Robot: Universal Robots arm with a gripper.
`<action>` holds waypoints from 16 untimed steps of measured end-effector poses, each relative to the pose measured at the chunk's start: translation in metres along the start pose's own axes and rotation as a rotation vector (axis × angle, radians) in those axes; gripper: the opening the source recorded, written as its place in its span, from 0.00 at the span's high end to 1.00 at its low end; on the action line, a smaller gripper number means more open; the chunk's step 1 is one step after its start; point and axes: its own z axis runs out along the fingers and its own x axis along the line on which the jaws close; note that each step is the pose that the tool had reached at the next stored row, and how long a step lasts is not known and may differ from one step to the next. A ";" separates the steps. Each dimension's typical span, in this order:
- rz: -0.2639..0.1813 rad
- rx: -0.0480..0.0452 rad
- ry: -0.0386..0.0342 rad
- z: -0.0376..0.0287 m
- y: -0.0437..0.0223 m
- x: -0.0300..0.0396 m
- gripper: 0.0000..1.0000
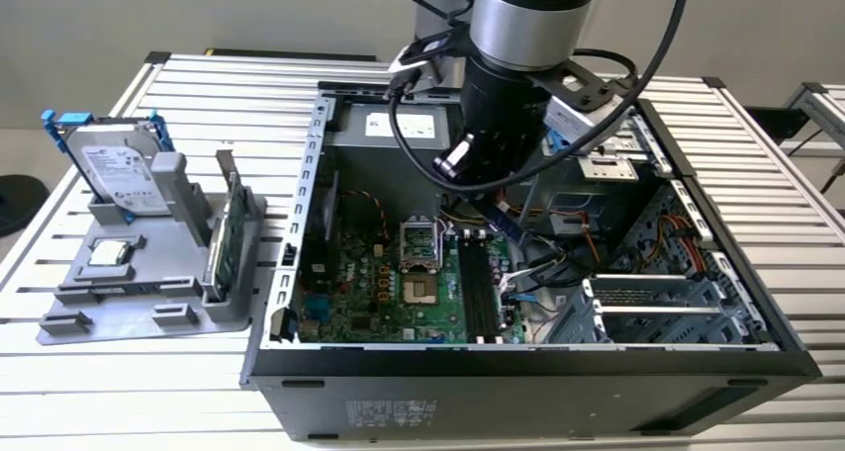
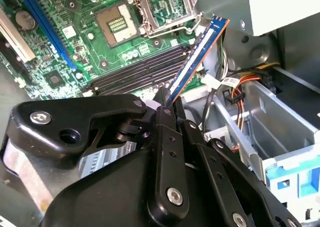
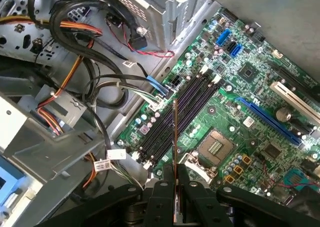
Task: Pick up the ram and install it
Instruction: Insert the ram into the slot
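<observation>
Currently I am holding the gripper (image 1: 500, 206) inside the open computer case (image 1: 528, 357), in the middle of the exterior view, with the arm (image 1: 521, 45) coming down from the top centre of the frame. The fingers (image 2: 167, 137) are clamped together on the ram (image 2: 197, 57), which is showing in the second wrist view as a slim blue stick running from the frame's centre up toward the upper right. In the first wrist view the ram (image 3: 175, 152) is appearing edge-on as a thin line rising from between the fingers (image 3: 162, 197) at the bottom centre.

I am seeing the stick hanging above the green motherboard (image 3: 250, 107), close over the row of black memory slots (image 3: 187, 107); it is not seated in any of them, and I cannot tell whether its lower edge is touching one. In the second wrist view the memory slots (image 2: 140, 69) are lying just left of the stick, below the empty processor socket (image 2: 162, 7) at the top centre. Loose cables (image 3: 95, 82) are bunching in the left half of the first wrist view.

On the exterior view's left, outside the case, a grey stand (image 1: 145, 283) is carrying a hard drive (image 1: 119, 169) upright and a green card (image 1: 232, 238) on edge, well apart from the gripper.
</observation>
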 end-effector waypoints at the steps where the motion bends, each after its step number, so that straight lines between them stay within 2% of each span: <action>1: 0.009 0.0000 0.0003 0.0000 0.0000 0.0000 1.00; 16: 0.176 -0.0037 0.0031 0.0000 0.0000 0.0000 1.00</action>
